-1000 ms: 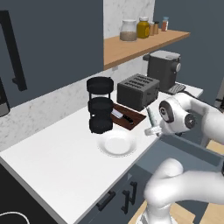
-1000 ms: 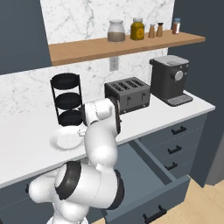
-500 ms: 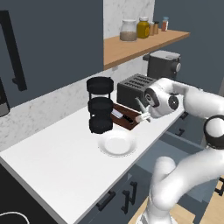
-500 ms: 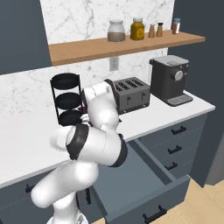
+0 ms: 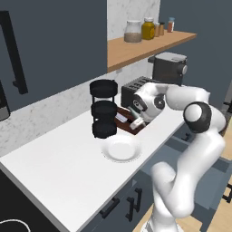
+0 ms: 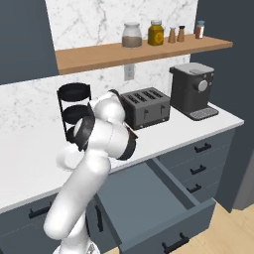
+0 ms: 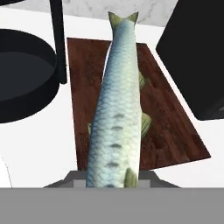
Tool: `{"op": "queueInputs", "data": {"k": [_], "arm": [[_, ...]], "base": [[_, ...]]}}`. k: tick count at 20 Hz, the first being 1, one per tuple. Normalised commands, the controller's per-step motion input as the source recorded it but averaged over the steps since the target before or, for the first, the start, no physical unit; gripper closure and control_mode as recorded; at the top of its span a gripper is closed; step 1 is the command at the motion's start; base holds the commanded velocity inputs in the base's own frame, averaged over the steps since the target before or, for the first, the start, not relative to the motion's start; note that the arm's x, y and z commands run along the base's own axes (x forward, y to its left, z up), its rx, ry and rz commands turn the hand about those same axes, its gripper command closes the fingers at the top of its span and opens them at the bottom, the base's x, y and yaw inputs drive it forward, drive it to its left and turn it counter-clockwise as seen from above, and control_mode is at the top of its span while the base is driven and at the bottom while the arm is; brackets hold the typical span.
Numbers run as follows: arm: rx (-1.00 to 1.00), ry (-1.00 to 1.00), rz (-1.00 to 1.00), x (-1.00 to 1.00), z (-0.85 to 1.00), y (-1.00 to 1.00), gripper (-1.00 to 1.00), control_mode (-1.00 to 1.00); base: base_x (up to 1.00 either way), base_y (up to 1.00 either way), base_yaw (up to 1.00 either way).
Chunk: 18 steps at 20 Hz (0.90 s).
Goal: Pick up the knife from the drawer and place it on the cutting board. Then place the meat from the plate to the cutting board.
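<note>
White counter under a wooden shelf, marble backsplash behind. The drawer hangs open below the counter edge, its inside looks bare from the right base view. The knife's blade is made out on the board; the arm covers part of the cutting board. The gripper is over the board's near edge, between the black canister stack and the toaster. The jaws are closed on the meat, which sticks out lengthwise from between them, tail toward the wall, above the board. Fingertips are hidden under the fish. The plate sits bare just in front of the canisters.
</note>
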Motion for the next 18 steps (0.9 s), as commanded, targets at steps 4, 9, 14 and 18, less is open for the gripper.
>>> {"op": "queueInputs", "data": {"k": [4,9,14,18], "arm": [[-0.08,0.11,0.03,0.57,0.04,-0.33,1.0,-1.0],[-0.05,0.01,0.0,0.36,0.27,-0.56,1.0,-1.0],[-0.01,0.01,0.0,0.36,0.39,-0.54,1.0,-1.0],[-0.03,0.1,0.0,0.59,0.17,-0.22,-1.0,-1.0]], "base": [[0.0,0.0,0.0],[0.0,0.0,0.0],[0.0,0.0,0.0],[0.0,0.0,0.0]]}}
